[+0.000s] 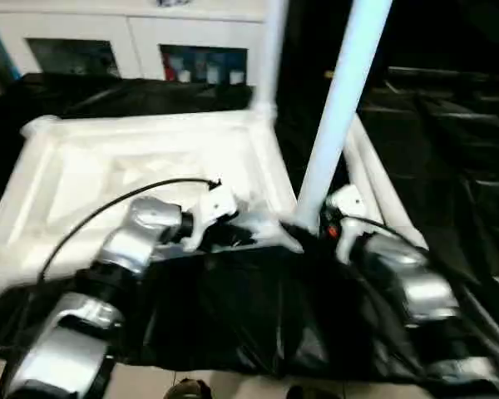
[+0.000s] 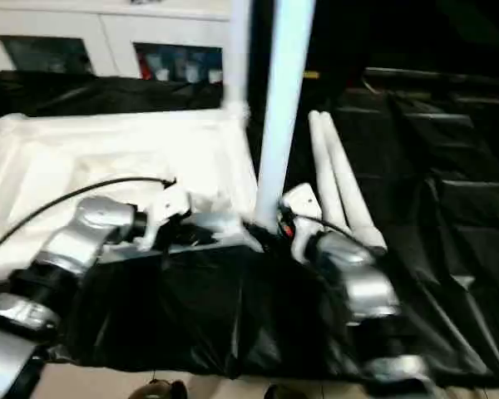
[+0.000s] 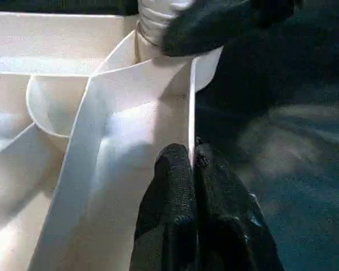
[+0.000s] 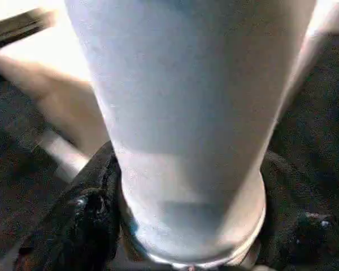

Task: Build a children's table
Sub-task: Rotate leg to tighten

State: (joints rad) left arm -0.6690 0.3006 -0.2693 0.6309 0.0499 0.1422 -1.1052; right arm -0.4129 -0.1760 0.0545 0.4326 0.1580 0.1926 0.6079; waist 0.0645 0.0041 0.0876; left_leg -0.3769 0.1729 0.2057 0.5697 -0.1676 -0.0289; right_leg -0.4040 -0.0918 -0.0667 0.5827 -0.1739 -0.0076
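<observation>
Clamped in the right gripper (image 4: pixel 181 248), one leg (image 1: pixel 337 116) is going upright into the tabletop's (image 1: pixel 91 174) near corner socket. Beyond it another leg (image 1: pixel 270 54) is already standing, two spare legs (image 2: pixel 339 187) are lying beside, and the left gripper (image 3: pixel 195 169) is pinching the rim.

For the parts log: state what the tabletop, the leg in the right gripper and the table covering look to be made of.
Tabletop: probably moulded white plastic, matte, judging by its thin rim and ribs. Leg held by the right gripper: smooth white tube, plastic or painted metal, hard to tell. Covering: thin black sheet, likely plastic film, with glossy creases.
</observation>
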